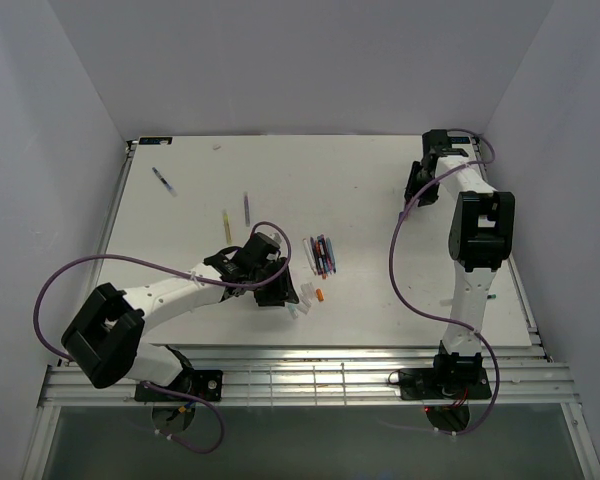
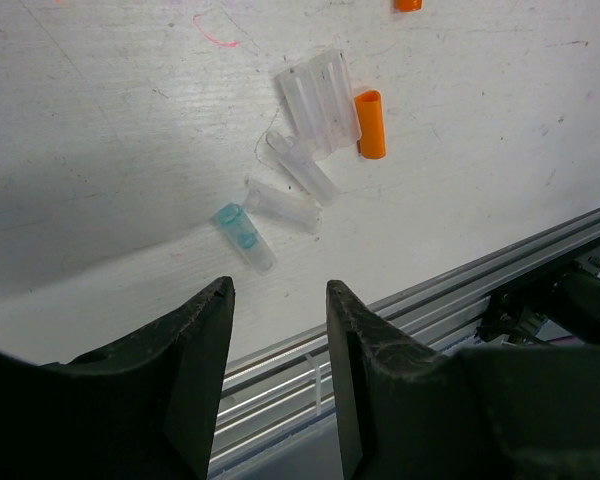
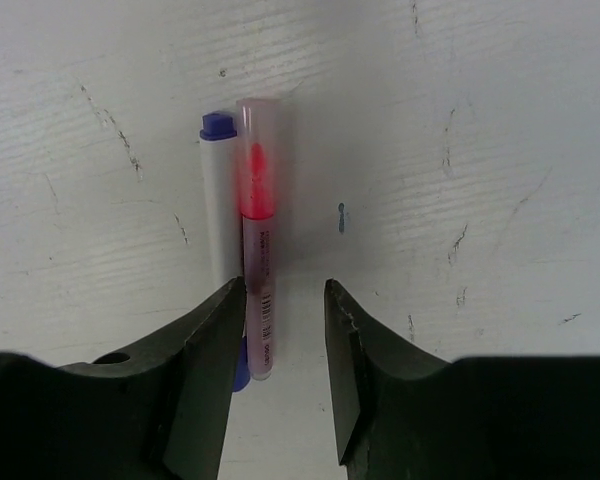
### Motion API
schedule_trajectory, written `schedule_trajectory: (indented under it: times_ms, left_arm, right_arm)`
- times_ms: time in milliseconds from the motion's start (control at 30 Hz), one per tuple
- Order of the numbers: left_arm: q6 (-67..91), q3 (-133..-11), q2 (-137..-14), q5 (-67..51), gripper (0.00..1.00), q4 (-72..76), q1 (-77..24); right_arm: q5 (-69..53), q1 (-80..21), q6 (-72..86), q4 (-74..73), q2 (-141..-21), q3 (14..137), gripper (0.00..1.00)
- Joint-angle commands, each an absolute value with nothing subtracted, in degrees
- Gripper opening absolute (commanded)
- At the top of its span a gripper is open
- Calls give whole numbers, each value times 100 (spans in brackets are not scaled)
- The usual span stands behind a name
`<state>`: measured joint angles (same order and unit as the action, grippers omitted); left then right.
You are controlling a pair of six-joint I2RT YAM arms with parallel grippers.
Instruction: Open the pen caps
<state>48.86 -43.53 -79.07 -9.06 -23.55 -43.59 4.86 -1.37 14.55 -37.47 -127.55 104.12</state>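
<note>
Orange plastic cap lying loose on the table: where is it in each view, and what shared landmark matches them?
Top external: the small orange tube-shaped plastic cap lies just below centre.
Left wrist: upper middle, slightly right of centre.
Right wrist: not in it.
Shared landmark: the clump of clear plastic caps close on its left in both.

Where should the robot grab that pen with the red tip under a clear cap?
Probably by its printed barrel, from above, squeezing across it: the red-tipped pen lies flat, its clear cap must stay free, and the blue-ended pen lies close alongside.
</note>
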Motion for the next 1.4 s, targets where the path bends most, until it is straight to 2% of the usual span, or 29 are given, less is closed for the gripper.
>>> schedule_trajectory:
  times_ms: [0,333,600,667,800,967,1100,1233,1367]
  left_arm:
    - [4843,-4509,-7893,-958,53,-2338,-4324]
    - [4983,-4324,-7787,-984,53,-2320,-4315]
    - [4966,-4499,-7717,-958,53,-2478,-4289]
    - [4957,-4631,-7717,-949,53,-2575,-4280]
    - [4957,-5157,-7804,-1089,53,-2751,-4263]
    - [5211,-5659,-7936,-1344,53,-2848,-4158]
    - [5431,-5888,-7980,-1573,57,-2593,-3956]
    - [5616,-5994,-8156,-2064,62,-2329,-3701]
    - [5695,-6126,-8288,-2066,64,-2329,-3630]
  right_arm:
    - [396,-141,1424,-3568,-12788,10222,43]
    - [492,-211,1380,-3568,-12850,9932,40]
    - [976,-202,1433,-3665,-12412,8984,12]
    - [941,-167,1450,-3525,-12218,8598,8]
    - [721,-167,1511,-3436,-11447,8201,8]
    - [-261,-500,1608,-3366,-10250,7525,8]
    - [-1500,-1280,1644,-3218,-9337,6883,8]
    - [-3116,-2169,1547,-3094,-9053,6470,8]
    - [-3454,-2715,1810,-2839,-8658,6206,8]
